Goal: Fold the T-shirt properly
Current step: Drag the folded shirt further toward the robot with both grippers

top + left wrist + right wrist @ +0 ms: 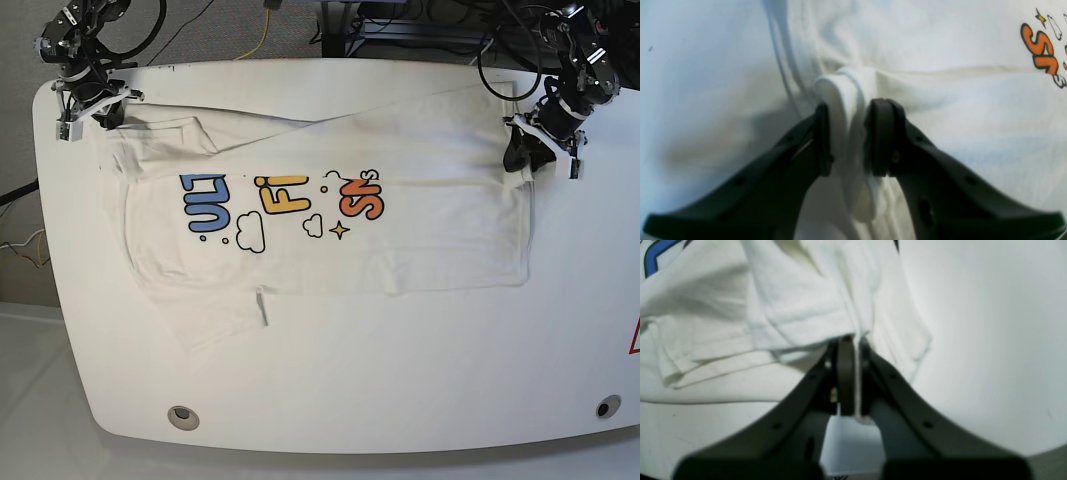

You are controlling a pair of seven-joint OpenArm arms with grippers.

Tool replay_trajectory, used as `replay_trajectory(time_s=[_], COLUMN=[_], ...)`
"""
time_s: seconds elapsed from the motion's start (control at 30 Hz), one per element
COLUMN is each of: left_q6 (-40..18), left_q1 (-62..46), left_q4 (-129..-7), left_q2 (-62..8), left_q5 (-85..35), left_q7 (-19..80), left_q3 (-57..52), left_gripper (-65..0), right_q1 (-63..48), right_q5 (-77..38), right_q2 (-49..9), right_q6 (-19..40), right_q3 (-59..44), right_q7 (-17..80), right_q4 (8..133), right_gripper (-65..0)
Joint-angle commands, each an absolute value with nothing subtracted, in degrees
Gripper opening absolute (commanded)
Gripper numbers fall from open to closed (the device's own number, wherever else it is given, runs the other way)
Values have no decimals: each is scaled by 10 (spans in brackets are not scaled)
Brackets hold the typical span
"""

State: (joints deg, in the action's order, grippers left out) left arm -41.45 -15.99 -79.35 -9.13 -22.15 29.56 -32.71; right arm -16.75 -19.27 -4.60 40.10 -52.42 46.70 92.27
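Note:
The white T-shirt (400, 225) lies spread across the white table (350, 380), its top part folded down so that the print reads "ULT", "FI" and "SM" (280, 200). My left gripper (850, 110) is shut on a bunched fold of the shirt (940, 50) at its right edge; it also shows in the base view (518, 157). My right gripper (853, 341) is shut on a thin edge of the shirt (796, 306) at its far left corner, seen in the base view too (100, 112). A sleeve (225, 318) sticks out at the front left.
The table's back edge runs just behind both grippers, with cables (400, 25) beyond it. Two round holes (182, 416) (600, 406) sit near the front edge. A red mark (633, 338) shows at the right edge. Bare table lies in front of the shirt.

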Motion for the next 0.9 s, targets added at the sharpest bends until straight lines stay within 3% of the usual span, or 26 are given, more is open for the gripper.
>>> replay_trajectory(time_s=[0.0, 0.87], left_q6=[-400, -400], left_q1=[-189, -237], left_q4=[-783, -780], left_q2=[-92, -102], left_q5=[-148, -147], left_q7=[388, 388], left_q3=[-326, -352], left_gripper=[-488, -488], right_q1=[-171, -190], right_q5=[-185, -185], right_q2=[-53, -53], right_q6=[400, 400], right_q3=[-528, -528], right_q7=[465, 463], right_q4=[931, 931], right_gripper=[-639, -639])
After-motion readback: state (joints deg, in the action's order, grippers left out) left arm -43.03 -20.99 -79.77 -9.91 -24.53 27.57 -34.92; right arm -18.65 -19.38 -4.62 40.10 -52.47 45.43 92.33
